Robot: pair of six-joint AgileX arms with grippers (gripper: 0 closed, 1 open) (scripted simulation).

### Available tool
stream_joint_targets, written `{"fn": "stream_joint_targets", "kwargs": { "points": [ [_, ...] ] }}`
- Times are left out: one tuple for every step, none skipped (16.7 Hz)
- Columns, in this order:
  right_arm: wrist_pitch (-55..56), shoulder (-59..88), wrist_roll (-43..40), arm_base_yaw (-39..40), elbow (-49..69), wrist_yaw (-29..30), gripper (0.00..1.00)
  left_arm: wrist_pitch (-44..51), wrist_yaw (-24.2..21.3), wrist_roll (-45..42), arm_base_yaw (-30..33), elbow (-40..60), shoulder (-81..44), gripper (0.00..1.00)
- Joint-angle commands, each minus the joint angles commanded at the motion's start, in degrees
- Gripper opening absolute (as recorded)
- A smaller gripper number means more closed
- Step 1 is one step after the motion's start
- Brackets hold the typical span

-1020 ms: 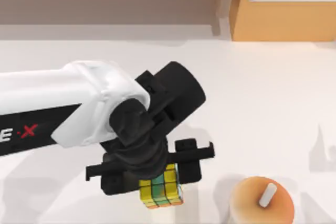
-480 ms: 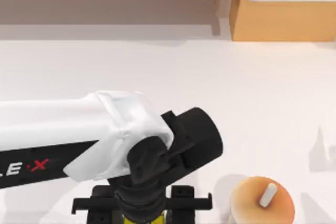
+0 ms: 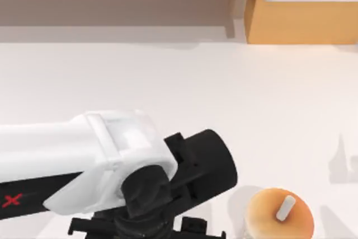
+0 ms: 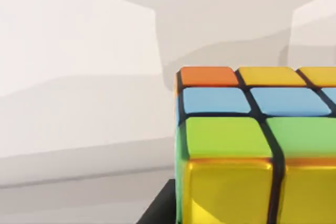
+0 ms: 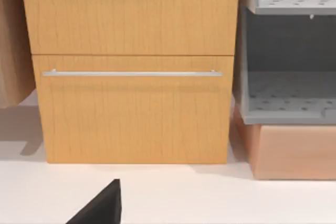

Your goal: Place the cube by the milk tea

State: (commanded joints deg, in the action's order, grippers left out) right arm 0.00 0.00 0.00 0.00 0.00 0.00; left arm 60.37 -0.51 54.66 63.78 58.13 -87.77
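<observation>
Left arm (image 3: 84,166) over the table's (image 3: 235,99) near edge, left gripper (image 3: 146,232) mostly cut off there, just left of the milk tea (image 3: 278,215). Close under the left wrist camera: the cube (image 4: 252,145), orange, blue, green and yellow tiles; grip on it cannot be told. Right wrist view: wooden drawer front (image 5: 131,114). Against a second ago: arm drawn nearer, cube gone from the top view.

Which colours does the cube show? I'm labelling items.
Orange, blue, green and yellow tiles on the cube, clearest in the left wrist view.
</observation>
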Motion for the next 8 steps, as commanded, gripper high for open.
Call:
{"fn": "stream_joint_targets", "kwargs": {
  "points": [
    [0.0, 0.0, 0.0, 0.0, 0.0, 0.0, 1.0, 0.5, -0.1, -0.8, 0.9, -0.2, 0.9, 0.0],
    [0.0, 0.0, 0.0, 0.0, 0.0, 0.0, 1.0, 0.9, -0.1, -1.4, 1.6, -0.3, 1.8, 0.0],
    [0.0, 0.0, 0.0, 0.0, 0.0, 0.0, 1.0, 1.0, 0.0, -1.7, 2.1, -0.2, 2.6, 0.0],
    [0.0, 0.0, 0.0, 0.0, 0.0, 0.0, 1.0, 1.1, 0.1, -1.9, 2.4, 0.0, 3.3, 0.0],
    [0.0, 0.0, 0.0, 0.0, 0.0, 0.0, 1.0, 1.0, 0.3, -1.9, 2.5, 0.3, 3.8, 0.0],
    [0.0, 0.0, 0.0, 0.0, 0.0, 0.0, 1.0, 0.7, 0.5, -1.7, 2.5, 0.6, 4.0, 0.0],
    [0.0, 0.0, 0.0, 0.0, 0.0, 0.0, 1.0, 0.4, 0.7, -1.4, 2.4, 0.9, 4.0, 0.0],
    [0.0, 0.0, 0.0, 0.0, 0.0, 0.0, 1.0, 0.0, 1.0, -0.9, 2.2, 1.2, 3.7, 0.0]
  ]
}}
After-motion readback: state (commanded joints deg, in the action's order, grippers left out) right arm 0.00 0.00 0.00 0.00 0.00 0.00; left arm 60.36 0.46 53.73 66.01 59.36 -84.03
